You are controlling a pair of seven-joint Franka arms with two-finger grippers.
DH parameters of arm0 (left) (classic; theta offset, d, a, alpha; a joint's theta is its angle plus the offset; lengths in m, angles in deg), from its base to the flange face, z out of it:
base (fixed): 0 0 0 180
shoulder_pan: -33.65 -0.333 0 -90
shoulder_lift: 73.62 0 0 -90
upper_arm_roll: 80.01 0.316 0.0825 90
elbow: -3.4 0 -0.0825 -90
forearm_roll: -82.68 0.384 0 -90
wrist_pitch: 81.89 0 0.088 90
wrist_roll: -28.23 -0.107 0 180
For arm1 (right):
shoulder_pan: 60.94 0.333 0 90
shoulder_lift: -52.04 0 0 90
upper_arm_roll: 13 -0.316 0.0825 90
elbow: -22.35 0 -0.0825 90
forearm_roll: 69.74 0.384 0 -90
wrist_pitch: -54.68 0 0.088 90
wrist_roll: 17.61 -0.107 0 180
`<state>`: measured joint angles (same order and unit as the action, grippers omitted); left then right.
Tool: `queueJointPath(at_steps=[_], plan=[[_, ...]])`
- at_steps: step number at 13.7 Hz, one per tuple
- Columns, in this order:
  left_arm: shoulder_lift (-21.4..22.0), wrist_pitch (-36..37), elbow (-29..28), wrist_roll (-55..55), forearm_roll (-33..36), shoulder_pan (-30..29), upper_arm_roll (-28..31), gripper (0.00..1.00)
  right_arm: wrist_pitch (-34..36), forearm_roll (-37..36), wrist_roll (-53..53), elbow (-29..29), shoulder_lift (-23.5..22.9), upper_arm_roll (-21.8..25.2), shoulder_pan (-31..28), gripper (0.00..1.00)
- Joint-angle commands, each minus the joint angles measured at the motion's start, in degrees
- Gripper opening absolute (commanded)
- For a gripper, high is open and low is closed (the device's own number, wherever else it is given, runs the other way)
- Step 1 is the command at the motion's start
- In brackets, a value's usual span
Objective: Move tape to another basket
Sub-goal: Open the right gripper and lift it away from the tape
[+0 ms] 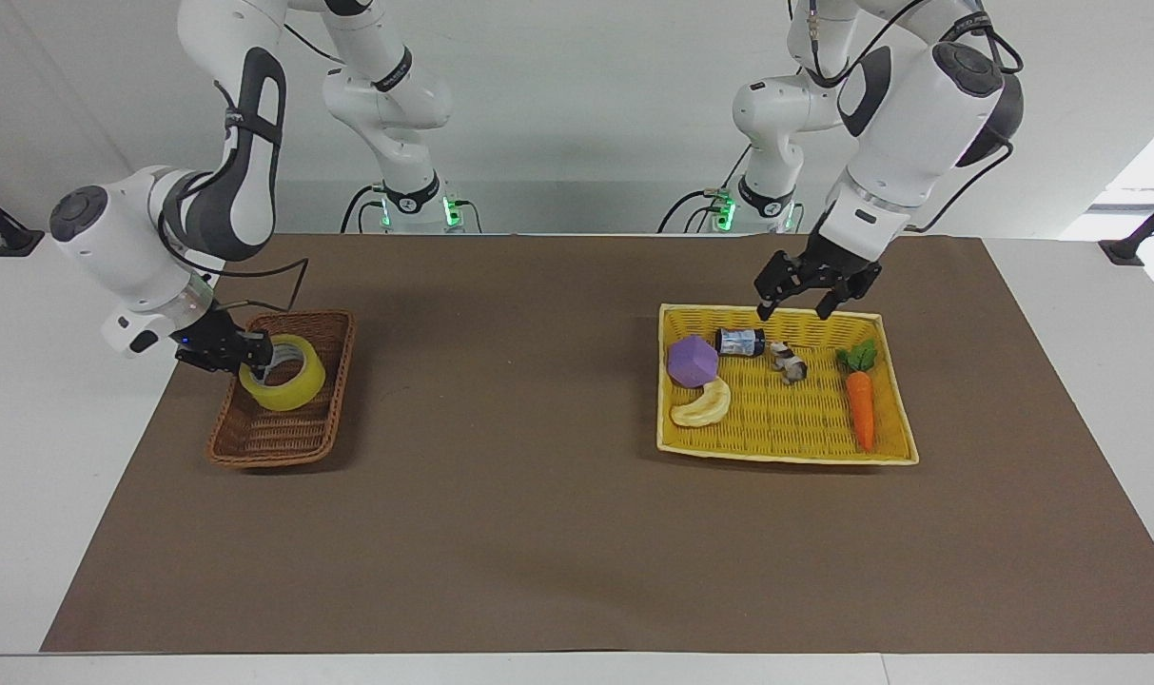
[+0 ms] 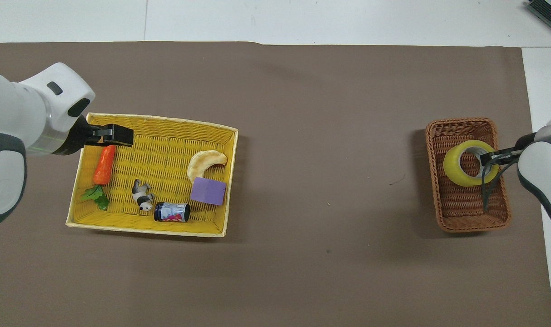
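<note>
- Over the basket (image 1: 282,400), toward the right arm's end of the surface, our right gripper (image 1: 253,357) pinches the tape (image 1: 283,378) by its wall, one finger through the core.
- We judge the roll hangs low inside, hole tilted upward, so release means opening.
- Our left gripper (image 1: 817,297) is moving over the tray (image 1: 786,455), fingers spread.

Right gripper (image 1: 253,358) hangs low, its arm sharply bent, fingers clamped; left gripper (image 1: 817,295) moves with fingers spread, pointing down.

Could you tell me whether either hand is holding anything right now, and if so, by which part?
The right hand holds the tape by its wall, one finger inside the core, low in the basket. The left hand holds nothing.
</note>
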<state>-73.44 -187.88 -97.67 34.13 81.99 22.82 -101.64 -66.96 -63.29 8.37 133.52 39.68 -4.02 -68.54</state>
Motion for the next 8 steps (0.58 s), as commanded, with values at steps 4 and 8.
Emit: queueJointPath(at_steps=[4, 8], plan=[[5.09, 9.92, 4.74, -15.13, 1.04, -2.62, 5.47, 1.00, -0.10, -1.35, -1.02, -0.16, -0.30, -0.28, 0.39, 0.87], [1.24, 21.51, 12.36, -14.96, 0.86, -2.98, 5.38, 1.00, 1.82, -1.35, -1.11, -3.40, 0.40, -0.37, 0.91, 1.00]])
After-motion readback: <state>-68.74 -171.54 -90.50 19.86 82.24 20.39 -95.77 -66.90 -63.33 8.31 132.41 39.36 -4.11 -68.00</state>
